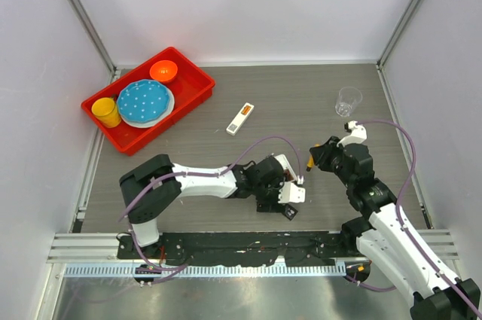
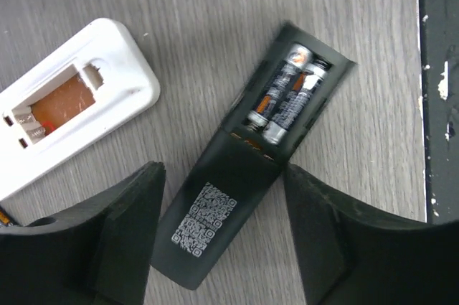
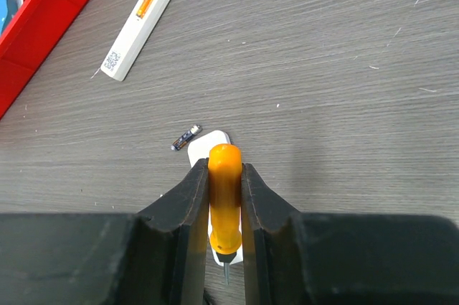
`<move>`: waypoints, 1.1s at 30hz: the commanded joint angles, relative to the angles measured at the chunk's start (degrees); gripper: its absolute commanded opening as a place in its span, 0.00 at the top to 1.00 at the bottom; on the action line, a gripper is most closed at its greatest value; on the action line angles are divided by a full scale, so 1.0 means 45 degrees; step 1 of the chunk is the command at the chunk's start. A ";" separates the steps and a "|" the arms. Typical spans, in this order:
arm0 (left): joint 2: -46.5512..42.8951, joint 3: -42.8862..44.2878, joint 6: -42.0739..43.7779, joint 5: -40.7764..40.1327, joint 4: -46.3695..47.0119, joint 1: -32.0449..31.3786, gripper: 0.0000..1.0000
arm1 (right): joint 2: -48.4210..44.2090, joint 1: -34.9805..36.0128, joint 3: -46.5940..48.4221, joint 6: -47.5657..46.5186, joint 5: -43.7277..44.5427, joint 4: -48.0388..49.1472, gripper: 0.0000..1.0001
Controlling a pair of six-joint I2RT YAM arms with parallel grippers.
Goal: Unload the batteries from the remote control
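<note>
2 batteries [image 2: 287, 93] sit in the black remote [image 2: 237, 169], its bay open; 1 loose battery [image 3: 185, 138] lies on the table [image 3: 323, 68]. My left pincer [image 2: 224, 183] straddles that remote, fingers apart; my right pincer [image 3: 225, 172] is clamped on the screwdriver [image 3: 224, 208].

One black remote [image 2: 240, 172], two white remotes [image 3: 136, 29], one screwdriver [image 3: 224, 190]

Between the black fingers [image 2: 107, 247] of the left gripper [image 2: 222, 176], the remote control [image 2: 237, 204] is black with a white QR-patterned label [image 2: 204, 217]. Its batteries [image 2: 287, 93] are black, silver and orange. Just beside that gripper is a white remote [image 2: 79, 97]. At the right gripper [image 3: 224, 169], the screwdriver [image 3: 225, 183] is orange and the table [image 3: 323, 68] is grey wood-grain.
</note>
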 commanded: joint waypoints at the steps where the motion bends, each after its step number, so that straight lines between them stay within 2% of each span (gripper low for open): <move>1: 0.0585 0.1004 0.0294 0.0471 -0.1537 0.0071 0.38 | -0.0229 -0.0038 0.0051 0.0022 -0.0090 -0.0001 0.99; 2: 0.0683 0.1182 0.0294 0.0473 -0.1833 0.0071 0.51 | -0.0249 -0.0038 0.0071 0.0022 -0.0072 -0.0021 0.99; 5: 0.1093 0.1710 0.0120 0.0376 -0.2577 0.0091 0.64 | -0.0424 -0.0038 0.0130 0.0022 -0.0052 -0.0119 0.99; 9: 0.1406 0.2042 -0.1106 -0.0385 -0.2597 0.0227 0.64 | -0.0542 -0.0019 0.0130 0.0022 -0.0013 -0.0255 0.99; 13: 0.2128 0.3464 -0.2458 -0.1166 -0.3610 0.0578 0.66 | -0.0542 -0.0038 0.0091 0.0042 0.0026 -0.0236 0.99; 17: 0.2539 0.3996 -0.2675 -0.1869 -0.3516 0.0715 0.71 | -0.0541 -0.0038 0.0110 0.0061 0.0045 -0.0216 0.99; 25: 0.3222 0.4991 -0.2870 -0.3452 -0.3066 0.1262 0.73 | -0.0542 -0.0038 0.0032 -0.0017 0.0221 -0.0255 0.99; 29: 0.3341 0.5402 -0.2831 -0.3122 -0.3397 0.1438 0.70 | -0.0405 -0.0038 0.0071 -0.0037 0.0241 -0.0197 0.99; 33: 0.2873 0.4683 -0.3025 -0.2321 -0.3164 0.1380 0.66 | -0.0385 -0.0038 0.0110 -0.0095 0.0241 -0.0217 0.99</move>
